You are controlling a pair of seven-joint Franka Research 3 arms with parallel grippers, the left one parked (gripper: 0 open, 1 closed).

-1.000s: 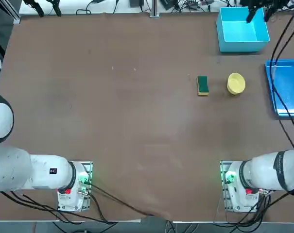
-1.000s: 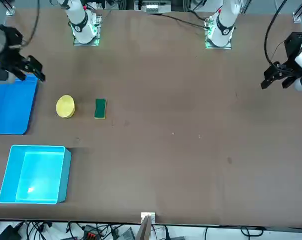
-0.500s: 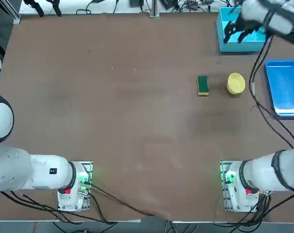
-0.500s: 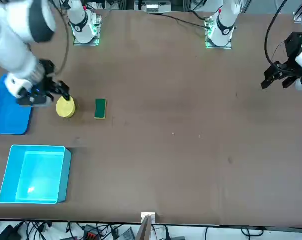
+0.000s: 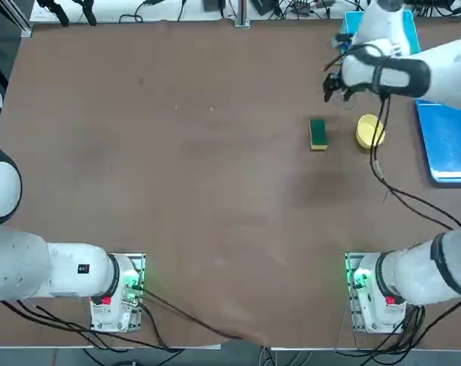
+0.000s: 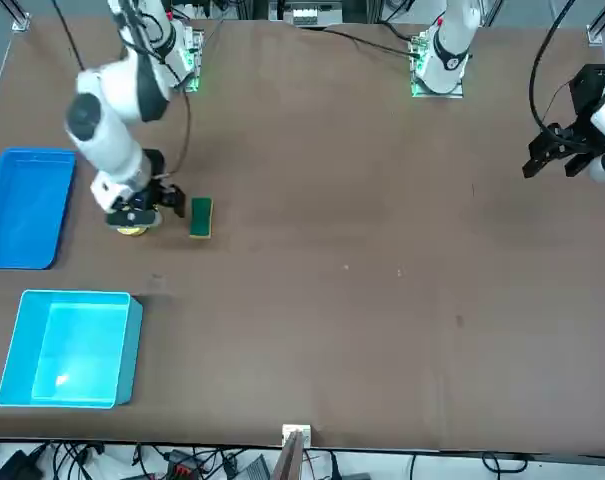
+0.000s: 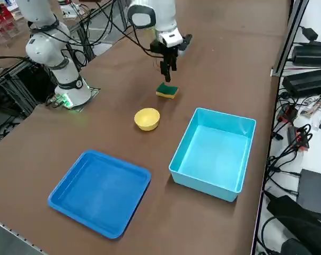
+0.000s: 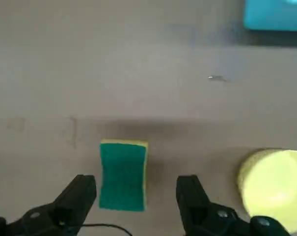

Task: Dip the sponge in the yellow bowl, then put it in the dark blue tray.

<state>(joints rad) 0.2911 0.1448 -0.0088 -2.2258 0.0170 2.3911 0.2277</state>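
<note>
Sponge [image 8: 122,176], dark green over yellow, lies flat; the right claw [image 8: 136,189] gapes wide, holding nothing

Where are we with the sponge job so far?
Nothing looks done: the sponge lies on the table beside the yellow bowl. In hand: the right gripper hovers near the sponge, open and holding nothing. Left: grasp, dip, then place in the dark blue tray.

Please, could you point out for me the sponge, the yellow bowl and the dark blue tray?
Sponge [image 7: 167,89]: right side view, green top.
Yellow bowl [image 7: 147,118]: right side view, inside bottom.
Dark blue tray [image 7: 100,191]: right side view, flat inner floor.
</note>
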